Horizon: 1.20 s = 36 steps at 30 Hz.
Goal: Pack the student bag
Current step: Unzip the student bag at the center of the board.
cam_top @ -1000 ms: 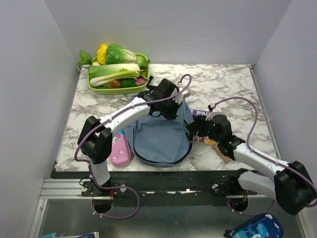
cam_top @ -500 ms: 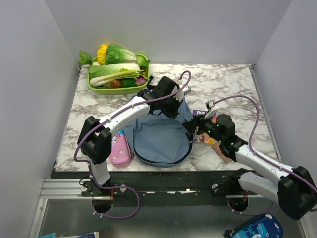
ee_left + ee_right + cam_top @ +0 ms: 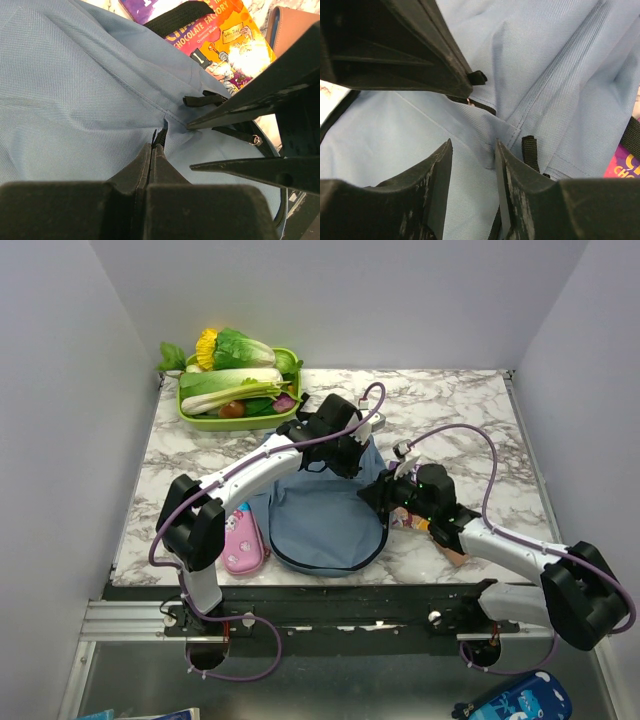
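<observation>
The student bag [image 3: 325, 520], a dusty-blue backpack, lies flat in the middle of the table. My left gripper [image 3: 345, 457] is at its far right top, shut on a small dark tab at a fabric fold [image 3: 159, 137]. My right gripper [image 3: 384, 495] is open over the bag's right edge, close beside the left one. In the right wrist view its fingers [image 3: 440, 175] straddle a ridge of blue fabric [image 3: 485, 145] without closing. The left gripper's fingers [image 3: 395, 45] fill the upper left of that view. A colourful Chocolate Factory book [image 3: 220, 35] lies partly under the bag's edge.
A pink pencil case [image 3: 242, 540] lies left of the bag. A green tray [image 3: 195, 418] of toy vegetables stands at the far left. A brown flat item [image 3: 455, 552] lies under my right arm. A dark-blue printed pouch [image 3: 510, 702] lies below the table's front edge.
My right gripper has moved left from the books onto the bag's right edge, next to the left gripper. The left gripper has stayed shut in place.
</observation>
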Motion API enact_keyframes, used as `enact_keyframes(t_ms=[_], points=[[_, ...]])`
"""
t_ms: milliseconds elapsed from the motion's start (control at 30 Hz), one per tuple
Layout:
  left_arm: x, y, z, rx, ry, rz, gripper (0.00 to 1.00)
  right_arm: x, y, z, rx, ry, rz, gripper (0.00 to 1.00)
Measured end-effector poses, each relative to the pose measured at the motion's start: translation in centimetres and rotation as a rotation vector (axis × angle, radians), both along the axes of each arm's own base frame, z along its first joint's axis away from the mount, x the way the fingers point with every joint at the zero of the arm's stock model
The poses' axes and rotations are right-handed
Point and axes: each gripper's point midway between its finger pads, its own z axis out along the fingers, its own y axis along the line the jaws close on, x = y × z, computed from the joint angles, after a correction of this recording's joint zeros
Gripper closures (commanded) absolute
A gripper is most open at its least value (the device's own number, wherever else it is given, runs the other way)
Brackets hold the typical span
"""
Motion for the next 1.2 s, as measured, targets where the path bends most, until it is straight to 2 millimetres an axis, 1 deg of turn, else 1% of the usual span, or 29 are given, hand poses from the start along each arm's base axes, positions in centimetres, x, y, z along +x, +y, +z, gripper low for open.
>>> enact_keyframes(t_ms=[200,300,333,400,433,467,533,633,733,833,900,967,1033,1100,1200], points=[[-0.1,0.0,0.1,-0.003,0.001,-0.003,0.99,0.2,-0.1,-1.4,-0.044,0.018,-0.008,0.59],[-0.2,0.0,0.6,-0.011,-0.003,-0.005,0.99,0.3,-0.2,-1.5,-0.055,0.012,-0.015,0.71],[-0.3,0.0,0.8,-0.014,-0.006,-0.007,0.99,0.3,-0.2,-1.5,-0.057,0.010,-0.018,0.80],[-0.3,0.0,1.0,-0.020,-0.009,-0.008,0.99,0.4,-0.2,-1.5,-0.059,0.005,-0.019,0.89],[-0.4,0.0,1.1,-0.022,-0.009,-0.009,0.99,0.4,-0.3,-1.4,-0.058,0.006,-0.021,0.95],[-0.4,0.0,1.1,-0.022,-0.009,-0.009,0.99,0.4,-0.3,-1.4,-0.058,0.003,-0.022,0.97],[-0.4,0.0,1.1,-0.021,-0.009,-0.009,1.00,0.4,-0.3,-1.3,-0.058,0.002,-0.026,0.99],[-0.5,0.3,0.6,-0.013,-0.008,-0.010,1.00,0.4,-0.7,-1.0,-0.061,0.003,-0.045,0.99],[-0.7,1.2,-0.6,0.016,0.000,-0.001,1.00,0.1,-1.0,-0.7,-0.066,0.002,-0.054,0.99],[-0.5,2.2,-1.8,0.039,0.011,0.024,1.00,-0.1,-1.2,-0.9,-0.076,0.012,-0.059,0.99],[0.0,3.3,-2.4,0.047,0.027,0.056,1.00,-0.1,-1.3,-1.1,-0.082,0.019,-0.068,0.99],[1.3,4.9,-2.6,0.050,0.041,0.109,1.00,-0.1,-1.5,-1.2,-0.084,0.024,-0.080,0.99],[2.9,7.5,-2.4,0.043,0.053,0.186,1.00,0.0,-1.7,-1.3,-0.084,0.027,-0.092,0.99],[3.4,9.6,-2.2,0.043,0.064,0.236,1.00,0.2,-1.8,-1.3,-0.077,0.029,-0.107,0.99],[2.9,12.6,-1.5,0.046,0.059,0.286,1.00,0.3,-1.9,-1.3,-0.075,0.034,-0.123,0.99]])
